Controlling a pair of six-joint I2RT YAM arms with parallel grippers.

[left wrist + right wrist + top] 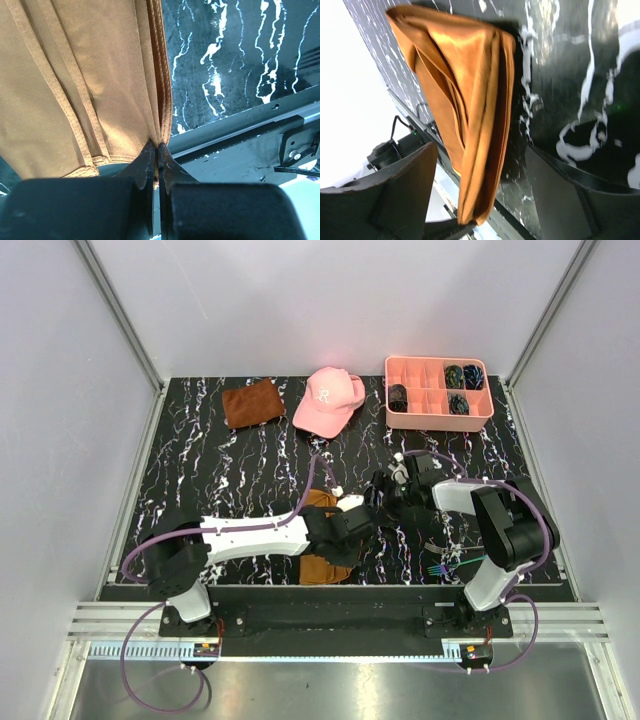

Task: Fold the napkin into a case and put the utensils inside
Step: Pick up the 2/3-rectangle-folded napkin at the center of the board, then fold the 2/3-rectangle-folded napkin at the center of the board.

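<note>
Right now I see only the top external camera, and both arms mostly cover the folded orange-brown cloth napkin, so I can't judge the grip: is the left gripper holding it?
Observer: Yes, the left gripper is shut on the stitched hem of the napkin.
Operator: One layer?
Observer: No, more than one hem runs into the pinch.
Operator: And the right?
Observer: The right gripper is open, a finger either side of the napkin, neither pressing it.
</note>
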